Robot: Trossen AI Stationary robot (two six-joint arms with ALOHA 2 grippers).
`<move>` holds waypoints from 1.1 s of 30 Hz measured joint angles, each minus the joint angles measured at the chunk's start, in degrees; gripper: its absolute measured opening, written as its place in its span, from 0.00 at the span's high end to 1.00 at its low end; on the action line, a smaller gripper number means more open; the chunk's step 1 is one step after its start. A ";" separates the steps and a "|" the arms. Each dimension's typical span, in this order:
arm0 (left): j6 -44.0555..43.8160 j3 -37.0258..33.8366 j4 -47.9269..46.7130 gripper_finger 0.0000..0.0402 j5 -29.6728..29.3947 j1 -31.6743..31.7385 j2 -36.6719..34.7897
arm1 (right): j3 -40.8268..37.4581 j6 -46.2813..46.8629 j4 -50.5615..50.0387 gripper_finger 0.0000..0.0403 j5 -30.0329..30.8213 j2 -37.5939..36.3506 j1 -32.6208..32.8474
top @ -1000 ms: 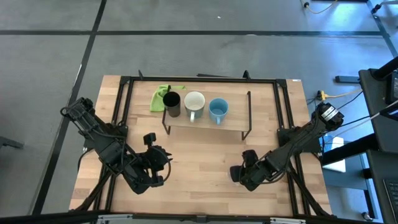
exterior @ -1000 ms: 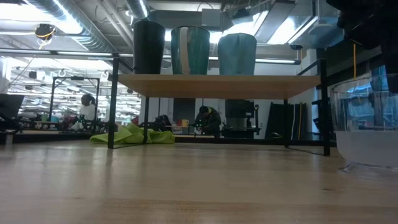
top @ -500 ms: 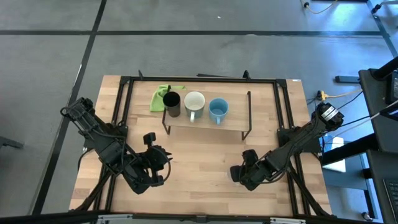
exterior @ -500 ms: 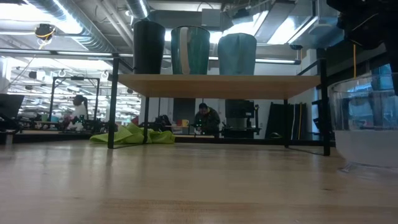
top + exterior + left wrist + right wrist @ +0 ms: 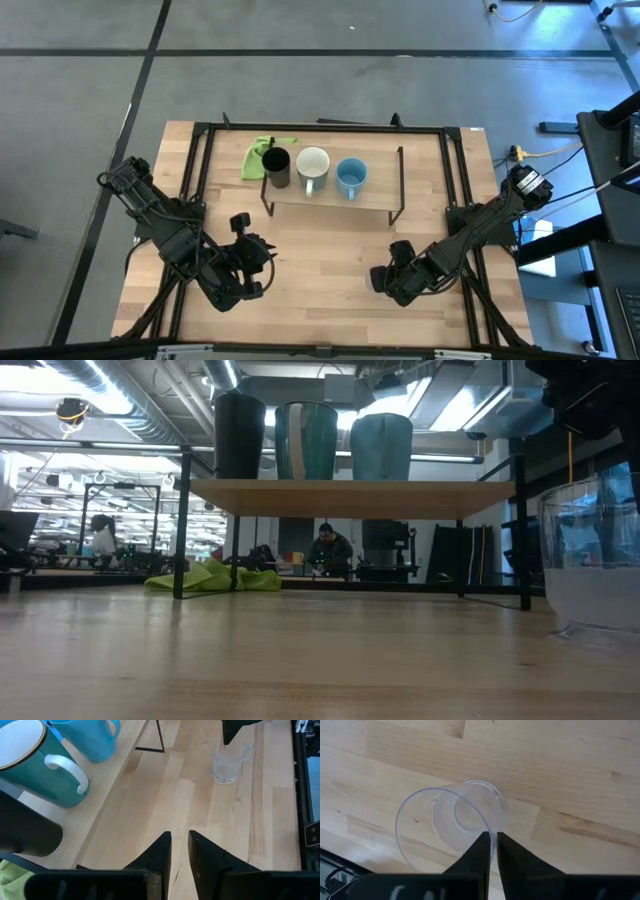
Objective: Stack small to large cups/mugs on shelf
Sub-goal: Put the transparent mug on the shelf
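Observation:
On the shelf (image 5: 375, 200) stand in a row a black cup (image 5: 277, 166), a mug (image 5: 313, 166) that is white inside and teal outside, and a light blue mug (image 5: 351, 177), all upright on their bases. A clear cup (image 5: 445, 820) stands on the tabletop near the front right, also seen in the low view (image 5: 590, 560). My right gripper (image 5: 492, 839) is shut on it. At the front left my left gripper (image 5: 179, 836) hovers with a narrow gap between its fingers and nothing in it. My right gripper pinches the clear cup's wall at the rim (image 5: 491, 831), one finger inside the cup and one outside. The fingers come from above, pointing steeply down. The cup stands upright with its base (image 5: 590, 628) on the table.
A green cloth (image 5: 260, 155) lies on the table behind the shelf's left end. Black frame rails (image 5: 195, 160) run along the table's sides and back. Bare wood (image 5: 320, 260) lies between the two arms, in front of the shelf.
In the low view the clear cup has shifted a little toward the table's right edge, its base still on the wood. Both arms have kept their places.

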 joint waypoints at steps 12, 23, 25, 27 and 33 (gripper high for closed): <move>0.00 0.00 -0.04 0.85 0.00 0.00 0.00 | 14.78 -7.74 -21.53 0.92 4.45 -0.04 -3.74; 0.00 0.00 -0.04 0.85 0.00 0.00 0.00 | 31.48 -14.88 -43.30 0.92 8.45 -0.13 -9.44; 0.00 0.00 -0.02 0.85 0.00 0.00 0.00 | 33.31 -16.17 -45.95 0.92 8.67 -0.15 -11.02; 0.00 0.00 -0.02 0.85 0.00 0.00 0.00 | 34.43 -18.42 -46.63 0.92 9.12 -0.15 -12.79; 0.00 0.00 0.30 0.85 0.02 0.00 0.00 | 34.73 -24.96 -46.65 0.92 9.90 -1.77 -19.73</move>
